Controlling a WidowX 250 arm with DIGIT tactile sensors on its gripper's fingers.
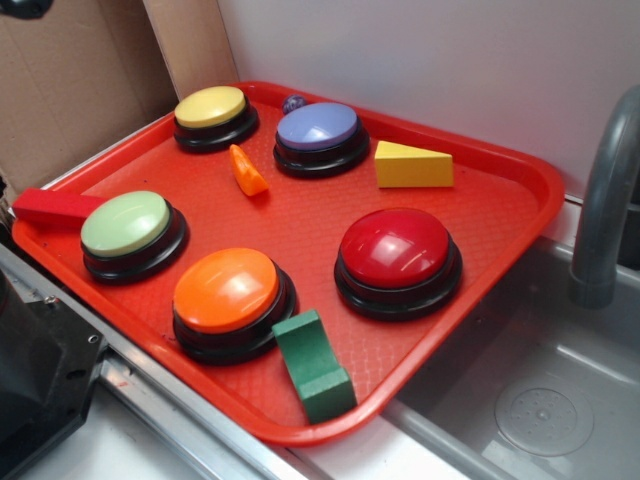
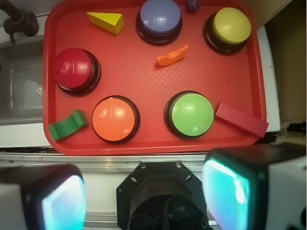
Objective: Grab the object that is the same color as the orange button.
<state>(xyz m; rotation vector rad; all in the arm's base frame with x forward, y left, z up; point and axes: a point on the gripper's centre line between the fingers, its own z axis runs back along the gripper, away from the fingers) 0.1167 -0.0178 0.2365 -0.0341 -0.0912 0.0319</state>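
A small orange slice-shaped block (image 2: 172, 55) lies on the red tray (image 2: 144, 143), between the purple button (image 2: 159, 17) and yellow button (image 2: 231, 24). The pincer (image 2: 144, 191) hovers apart, empty, well short. The block looks light, rigid, smooth; gripping across its narrow middle seems safest.

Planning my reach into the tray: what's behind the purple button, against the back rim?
A small dark purple object sits behind the purple button, by the tray rim. The button partly hides it, so its shape is unclear. The orange slice lies in front, uncovered.
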